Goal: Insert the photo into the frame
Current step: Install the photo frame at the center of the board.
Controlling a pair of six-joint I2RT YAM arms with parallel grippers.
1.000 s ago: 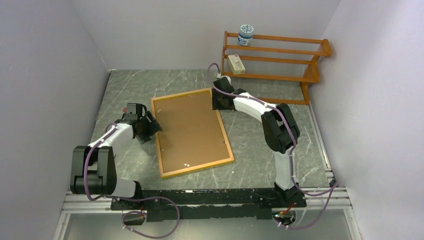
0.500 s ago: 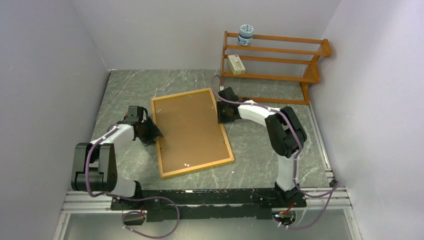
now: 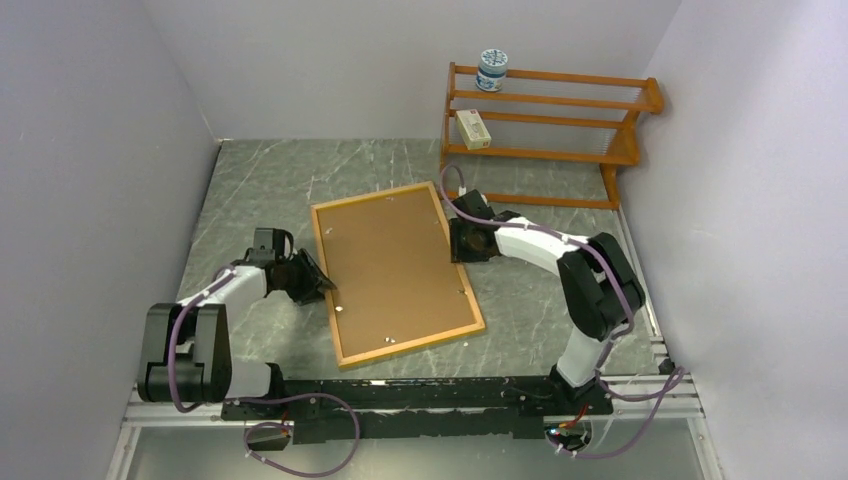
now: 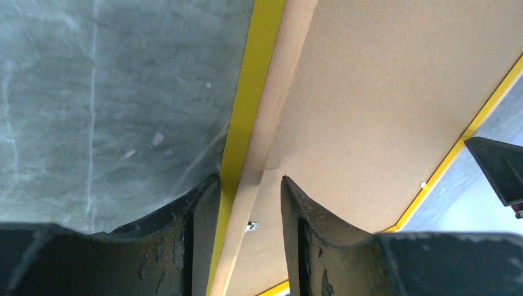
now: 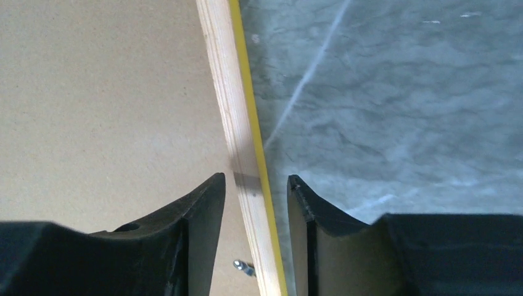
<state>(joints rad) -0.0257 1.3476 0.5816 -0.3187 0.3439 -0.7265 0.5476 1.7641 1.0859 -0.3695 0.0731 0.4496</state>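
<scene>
While the frame [image 3: 412, 343] lies back-up in the middle of the grey marbled table [image 3: 270, 190], you have one arm at each of its long sides. Its light wood rails face up, and the yellow of its front shows only as a thin line along the edges. The brown backing board [image 3: 395, 265] sits inside the frame and fills the opening from rail to rail. Whatever is under the board is hidden from you.

Your left gripper [image 3: 320, 285] is at the frame's left rail, toward the near end. In the left wrist view its jaws straddle that rail. One finger [image 4: 197, 216] is against the yellow edge and the other is just beside the wood. You cannot tell from this whether the rail is actually pinched.

Your right gripper [image 3: 455, 243] is at the right rail, toward the far end. In the right wrist view the fingers [image 5: 203, 209] stand apart on either side of the rail, with a narrow gap showing on each side, so the rail is not clamped.

The orange-brown shelf rack [image 3: 560, 77] stands at the far right, its left end close to the frame's far right corner. A blue-and-white jar [image 3: 491, 70] stands upright on the left end of its top shelf. A small pale box [image 3: 472, 128] rests on the shelf below, also at the left end.
</scene>
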